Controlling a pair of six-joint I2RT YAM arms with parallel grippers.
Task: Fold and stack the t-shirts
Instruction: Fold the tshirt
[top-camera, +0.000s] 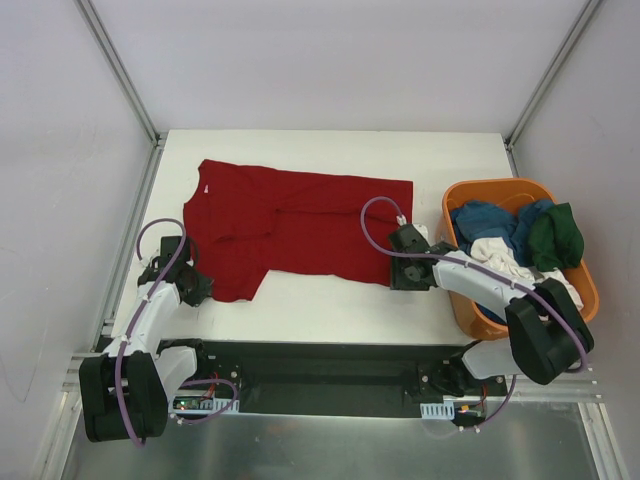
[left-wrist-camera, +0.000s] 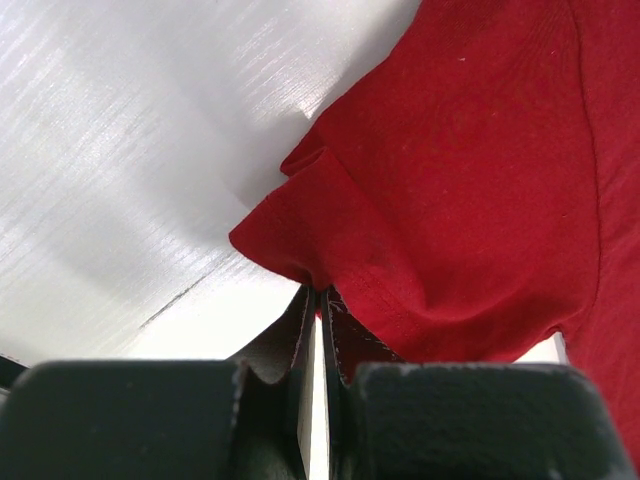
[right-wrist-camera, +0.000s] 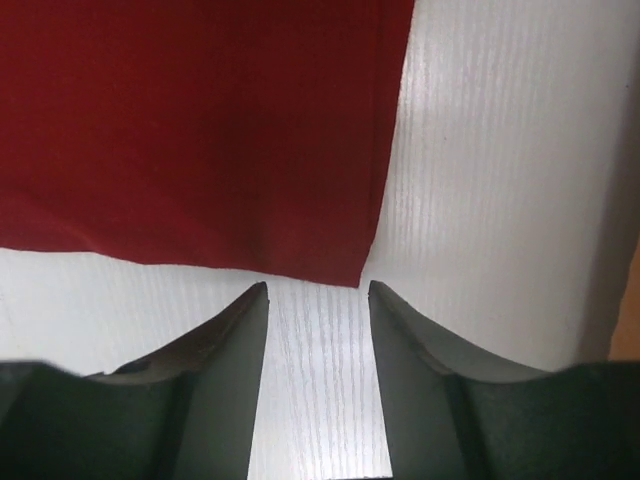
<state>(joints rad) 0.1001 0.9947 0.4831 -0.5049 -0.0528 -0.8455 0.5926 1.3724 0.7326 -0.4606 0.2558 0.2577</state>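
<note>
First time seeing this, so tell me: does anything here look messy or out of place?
The dark red t-shirt lies crooked on the table, its sleeve bunched into folds at the left gripper. Other shirts sit jumbled in the orange basket.

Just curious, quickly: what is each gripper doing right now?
Left gripper: closed on the red shirt.
Right gripper: open, holding nothing.

white links and black joint housings make up the left arm (top-camera: 140, 320) and right arm (top-camera: 480, 280), both on black bases. a purple cable (top-camera: 363, 228) loops along each. the right gripper (right-wrist-camera: 317, 288) has dark grey, matte fingers (right-wrist-camera: 235, 350) tapering to thin tips.
</note>
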